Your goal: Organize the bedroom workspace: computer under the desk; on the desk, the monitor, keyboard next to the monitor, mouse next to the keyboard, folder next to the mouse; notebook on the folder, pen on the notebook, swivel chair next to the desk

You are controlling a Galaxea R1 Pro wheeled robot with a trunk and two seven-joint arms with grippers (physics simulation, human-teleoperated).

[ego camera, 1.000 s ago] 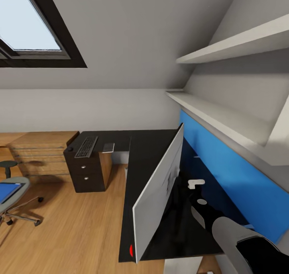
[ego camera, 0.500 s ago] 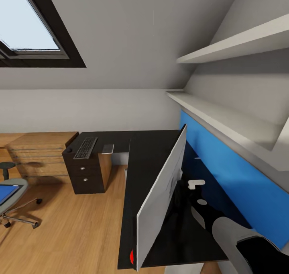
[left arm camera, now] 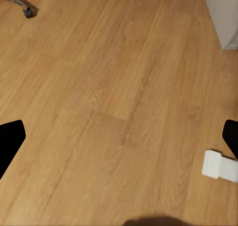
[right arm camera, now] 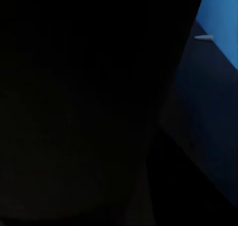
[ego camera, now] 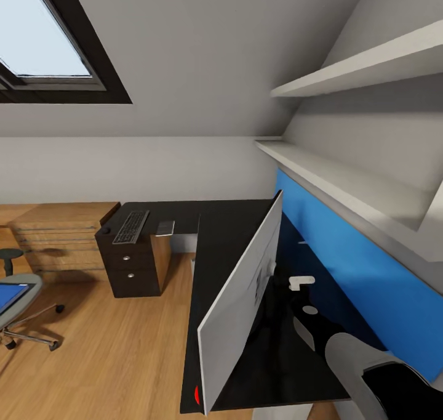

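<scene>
Reaching behind the monitor (ego camera: 237, 309), right gripper (ego camera: 278, 290) buried against the stand on the desk (ego camera: 227, 229), jaw state impossible to tell; blue back panel (ego camera: 344, 266) just beyond it. Hanging over bare wood floor (left arm camera: 114, 97), left gripper (left arm camera: 119, 141) spread wide with dark fingertips (left arm camera: 10, 136) far apart, gripping nothing. Farther off from the right gripper: keyboard (ego camera: 131, 225) on the desk's far wing, swivel chair (ego camera: 18, 303) carrying the folder (ego camera: 11, 294) well apart, away from the desk.
</scene>
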